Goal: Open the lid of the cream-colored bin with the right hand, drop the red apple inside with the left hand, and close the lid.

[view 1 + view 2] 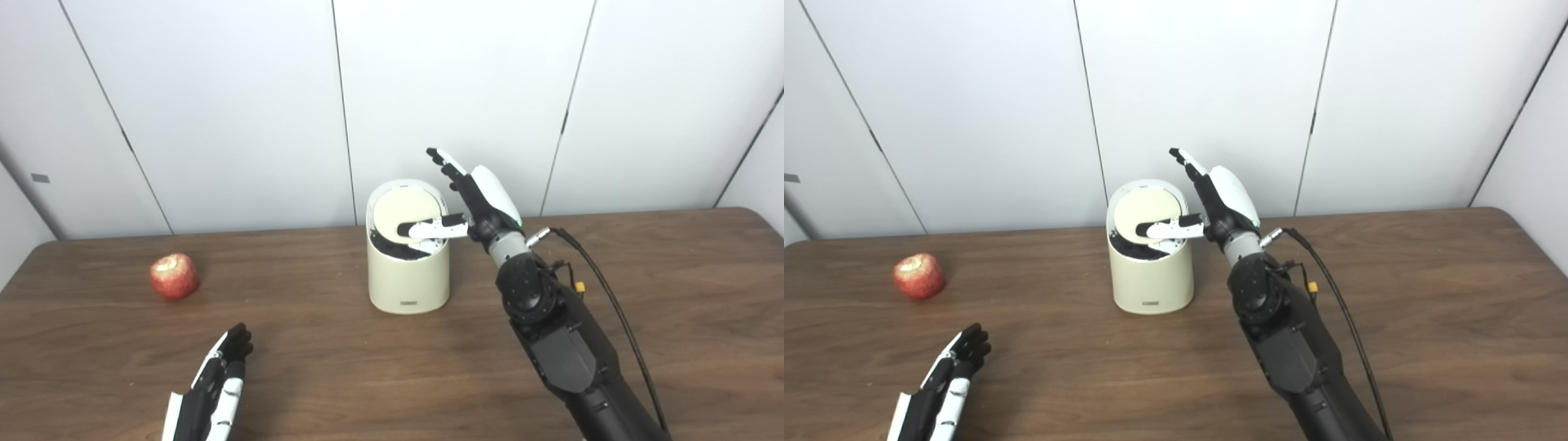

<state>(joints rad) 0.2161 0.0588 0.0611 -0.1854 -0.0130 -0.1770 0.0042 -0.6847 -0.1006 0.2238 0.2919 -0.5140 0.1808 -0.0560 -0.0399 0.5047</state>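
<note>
Left eye view first: the cream-colored bin (pixel 408 269) stands upright near the middle of the counter (pixel 674 294), and its round lid (pixel 409 215) is still shut; the dark crescent along the front rim is the hand's reflection in the shiny ring. The right hand (pixel 474 199) sits just beside the bin's right side with its fingers (pixel 442 160) spread and raised, holding nothing; its thumb reaches across and lies against the face of the lid, which is not tilted yet. The red apple (pixel 174 276) rests on the counter well off to the left, apart from everything, its top bitten or cut away. The left hand (pixel 214 386) lies low at the near edge, empty, fingers loosely together and pointing forward and to the right, as if waiting its turn. Right eye view: the same layout from a little to the side. Here too the lid (pixel 1145 214) shows no gap, so I judge the opening not yet made, with no way in yet for the apple (pixel 919 276). The left hand (pixel 946 383) is near the fruit but clearly not touching it.
</note>
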